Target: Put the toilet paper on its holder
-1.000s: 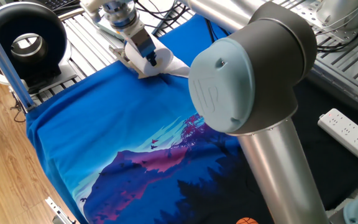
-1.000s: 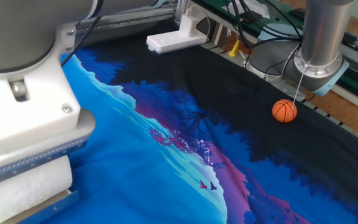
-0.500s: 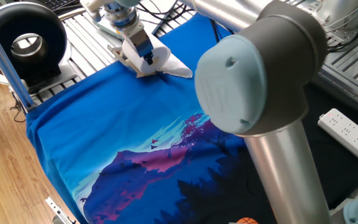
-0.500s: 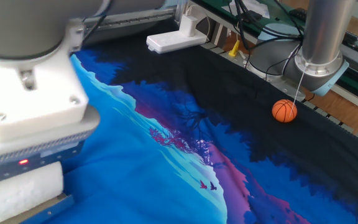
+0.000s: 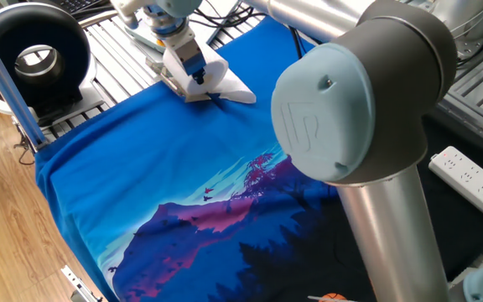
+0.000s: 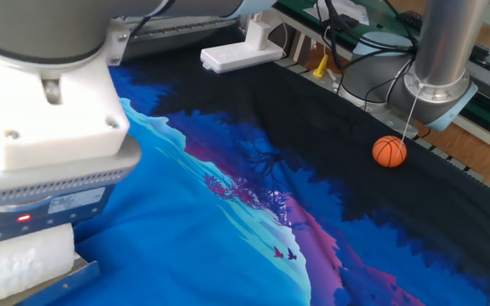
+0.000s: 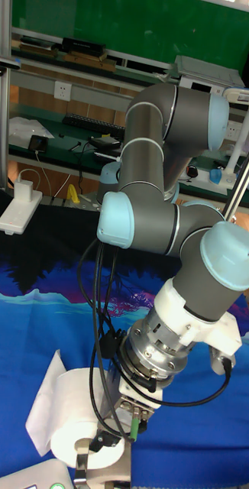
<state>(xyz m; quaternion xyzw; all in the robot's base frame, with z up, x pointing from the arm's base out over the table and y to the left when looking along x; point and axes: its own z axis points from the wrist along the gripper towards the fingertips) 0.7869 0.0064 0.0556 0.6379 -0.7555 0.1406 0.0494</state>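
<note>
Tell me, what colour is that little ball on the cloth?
The ball is orange with dark lines, like a tiny basketball. It shows best in the other fixed view.

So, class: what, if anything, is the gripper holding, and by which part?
The gripper appears to grip the toilet paper at its round end face; the exact contact is hidden.

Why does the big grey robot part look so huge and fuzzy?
In one fixed view the arm's elbow joint sits right by the camera, so it looms large and soft. In the other fixed view the white wrist block is likewise close and slightly blurred, while the orange ball stays sharp.
</note>
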